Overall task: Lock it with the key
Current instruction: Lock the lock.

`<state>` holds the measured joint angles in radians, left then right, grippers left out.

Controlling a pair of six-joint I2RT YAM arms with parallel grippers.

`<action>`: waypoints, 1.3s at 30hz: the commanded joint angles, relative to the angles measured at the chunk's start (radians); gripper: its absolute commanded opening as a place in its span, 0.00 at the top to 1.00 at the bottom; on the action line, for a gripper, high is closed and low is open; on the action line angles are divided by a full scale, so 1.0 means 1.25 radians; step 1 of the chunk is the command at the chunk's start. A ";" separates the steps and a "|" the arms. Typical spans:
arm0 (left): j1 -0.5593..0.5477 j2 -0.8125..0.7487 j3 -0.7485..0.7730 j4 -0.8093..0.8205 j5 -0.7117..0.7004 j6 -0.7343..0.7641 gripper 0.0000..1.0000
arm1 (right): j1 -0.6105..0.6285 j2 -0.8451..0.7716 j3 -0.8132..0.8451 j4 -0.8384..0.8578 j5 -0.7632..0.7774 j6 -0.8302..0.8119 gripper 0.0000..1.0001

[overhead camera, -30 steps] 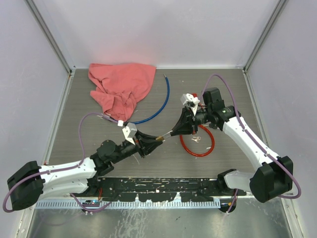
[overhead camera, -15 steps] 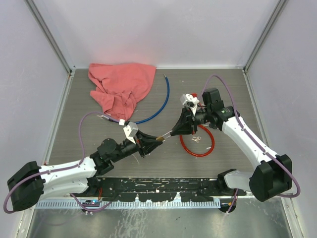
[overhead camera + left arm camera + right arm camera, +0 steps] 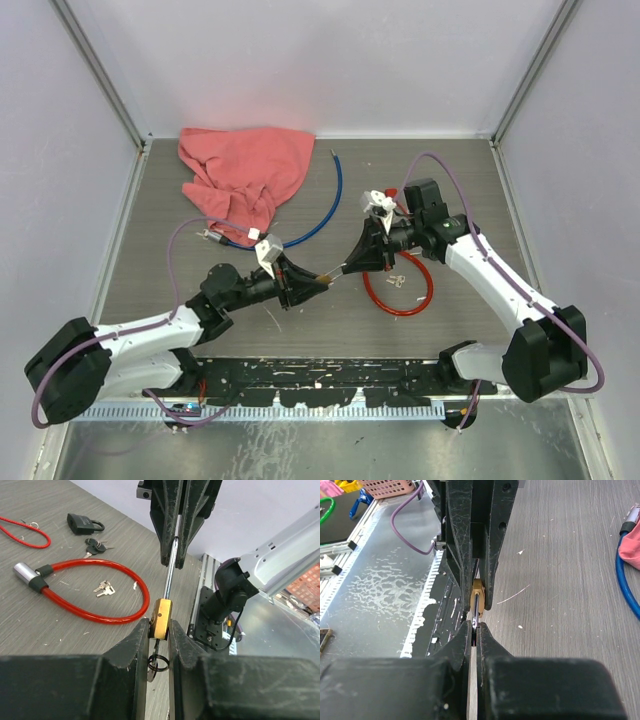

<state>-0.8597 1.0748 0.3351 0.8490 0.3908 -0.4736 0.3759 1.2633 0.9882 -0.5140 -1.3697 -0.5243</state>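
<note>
A small brass padlock (image 3: pixel 322 279) with a long steel shackle (image 3: pixel 171 570) hangs above the table's middle between both arms. My left gripper (image 3: pixel 160 630) is shut on the brass body (image 3: pixel 162 618). A key on a dark ring (image 3: pixel 159 661) sticks out of the body's underside, between the left fingers. My right gripper (image 3: pixel 474 627) is shut on the shackle (image 3: pixel 476 611), facing the left one. From the top, the left gripper (image 3: pixel 305 283) and right gripper (image 3: pixel 347 267) meet tip to tip.
A red cable lock (image 3: pixel 400 285) lies under the right arm with loose keys (image 3: pixel 393 281) inside its loop. A black padlock (image 3: pixel 82 523) and more keys lie beyond it. A pink cloth (image 3: pixel 245 175) and blue cable (image 3: pixel 325 205) lie at the back left.
My left jaws have tightened slightly on the brass body, and the left wrist has shifted a little away from the base. The right arm has barely moved.
</note>
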 commanded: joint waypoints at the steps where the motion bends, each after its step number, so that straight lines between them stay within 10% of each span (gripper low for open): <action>1: 0.027 -0.015 0.078 0.160 0.043 -0.037 1.00 | 0.044 0.011 -0.002 0.013 -0.006 -0.002 0.99; 23: 0.143 0.058 0.218 0.124 0.180 -0.081 1.00 | 0.135 0.064 -0.010 0.007 0.040 -0.059 0.99; 39: 0.143 0.032 0.071 0.124 0.101 -0.182 0.88 | 0.080 0.041 0.010 0.000 0.069 -0.055 0.99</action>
<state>-0.6853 1.1629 0.4118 0.7261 0.6590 -0.5804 0.4431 1.3239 0.9909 -0.4728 -1.2579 -0.5694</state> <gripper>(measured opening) 0.177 0.063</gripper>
